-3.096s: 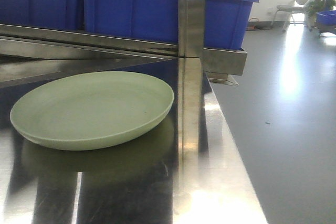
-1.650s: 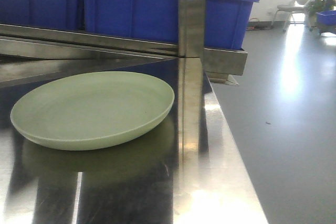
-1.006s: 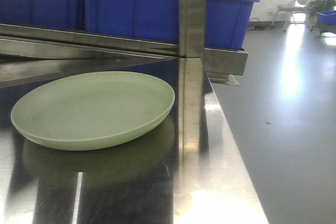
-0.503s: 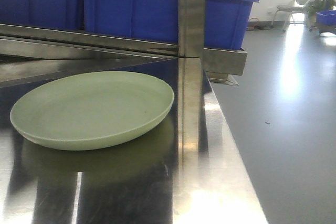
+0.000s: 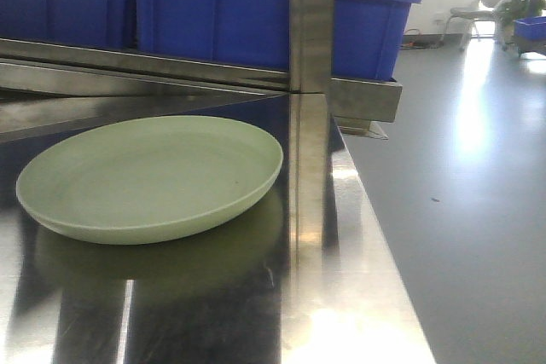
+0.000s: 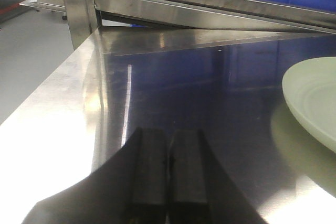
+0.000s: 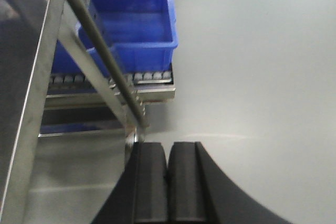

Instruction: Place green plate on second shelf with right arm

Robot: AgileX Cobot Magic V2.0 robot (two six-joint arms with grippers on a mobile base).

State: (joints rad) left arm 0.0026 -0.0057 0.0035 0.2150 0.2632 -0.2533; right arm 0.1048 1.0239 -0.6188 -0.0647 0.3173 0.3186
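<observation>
A green plate (image 5: pixel 149 178) is lying flat and right side up on a shiny steel table (image 5: pixel 205 313), at about 9 o'clock from the centre of the front view. Just to its 3 o'clock a steel upright post (image 5: pixel 309 23) is rising out of the table. Behind and above the plate, at 12 o'clock, a steel shelf rail (image 5: pixel 153 61) is carrying large blue bins (image 5: pixel 239 14). Nothing is touching the plate. In the left wrist view the left gripper (image 6: pixel 168 135) is hovering low over bare table with its two black fingers (image 6: pixel 149 166) pressing together and holding nothing; the plate's rim is showing at about 2 o'clock from them, well apart. In the right wrist view the right gripper (image 7: pixel 168 148) is pointing down past the table's edge toward the grey floor (image 7: pixel 252 77), its fingers (image 7: pixel 152 177) likewise closing against each other on nothing, with a blue crate (image 7: pixel 136 24) sitting on a lower level at 11 o'clock. The plate is not appearing in that view at all. Judging by this, the work is looking barely begun: the right arm is not yet near the plate, so the approach, the grasp, the lift and the setting down on the second shelf are all remaining. Which level counts as the second shelf cannot be told here.
</observation>
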